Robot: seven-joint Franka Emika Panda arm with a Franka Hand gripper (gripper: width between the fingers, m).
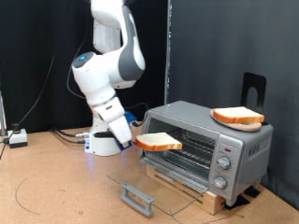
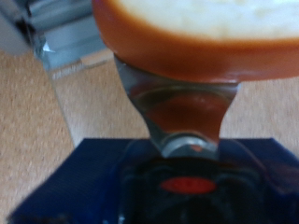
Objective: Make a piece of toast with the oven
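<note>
My gripper [image 1: 138, 140] is shut on a spatula that carries a piece of toast [image 1: 159, 142], pale cream with an orange-brown crust, and holds it flat in front of the open mouth of the silver oven [image 1: 201, 140]. The oven's glass door [image 1: 149, 182] lies folded down, with its grey bar handle [image 1: 138, 198] towards the exterior view's bottom. In the wrist view the toast [image 2: 196, 28] rests on the spatula's metal blade. A second, alike slice [image 1: 237, 117] lies on top of the oven.
The oven stands on a wooden board [image 1: 210, 198] on a brown tabletop. Knobs [image 1: 223, 170] are on its right panel. A black stand [image 1: 253, 91] rises behind the oven. Cables and a small box [image 1: 17, 138] lie at the exterior view's left.
</note>
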